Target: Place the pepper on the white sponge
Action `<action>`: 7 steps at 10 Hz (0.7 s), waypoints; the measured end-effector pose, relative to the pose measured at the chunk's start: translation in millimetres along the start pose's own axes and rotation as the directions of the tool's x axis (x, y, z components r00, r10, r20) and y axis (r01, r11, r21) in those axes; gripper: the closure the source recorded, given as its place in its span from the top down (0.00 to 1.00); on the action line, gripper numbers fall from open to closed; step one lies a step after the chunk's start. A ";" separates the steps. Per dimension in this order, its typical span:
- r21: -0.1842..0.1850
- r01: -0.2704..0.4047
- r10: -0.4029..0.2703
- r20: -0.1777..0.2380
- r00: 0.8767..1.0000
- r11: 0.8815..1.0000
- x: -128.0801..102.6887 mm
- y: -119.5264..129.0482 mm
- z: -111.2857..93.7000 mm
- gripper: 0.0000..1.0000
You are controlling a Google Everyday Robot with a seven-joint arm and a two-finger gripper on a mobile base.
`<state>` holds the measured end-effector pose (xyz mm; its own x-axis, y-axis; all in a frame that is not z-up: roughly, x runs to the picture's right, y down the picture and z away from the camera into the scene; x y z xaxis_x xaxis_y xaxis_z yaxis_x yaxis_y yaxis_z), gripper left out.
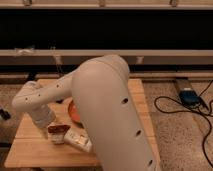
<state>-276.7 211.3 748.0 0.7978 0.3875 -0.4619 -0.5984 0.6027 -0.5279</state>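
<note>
The dark red pepper (58, 129) lies on the wooden table (30, 152), at the upper edge of the small off-white sponge (57, 138); I cannot tell whether it rests on the sponge or just behind it. My gripper (46, 123) is at the end of the white arm, just left of and above the pepper, very close to it. I cannot tell whether it touches the pepper. The big white arm (110, 110) fills the foreground and hides the right half of the table.
An orange bowl (73, 111) sits behind the pepper, mostly hidden by the arm. A white tube-shaped bottle (80, 142) lies right of the sponge. Black cables and a blue box (189, 96) are on the floor at the right.
</note>
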 end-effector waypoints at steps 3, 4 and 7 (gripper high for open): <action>-0.004 -0.014 0.014 -0.007 1.000 1.000 -4.3 -15.8 11.2 0.65; -0.004 -0.015 0.015 -0.013 1.000 1.000 -4.8 -18.3 15.9 0.65; -0.003 -0.015 0.015 -0.031 0.999 1.000 -6.9 -20.6 31.4 0.65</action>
<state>-267.5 218.1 784.4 0.7859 0.3750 -0.4917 -0.6108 0.5947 -0.5227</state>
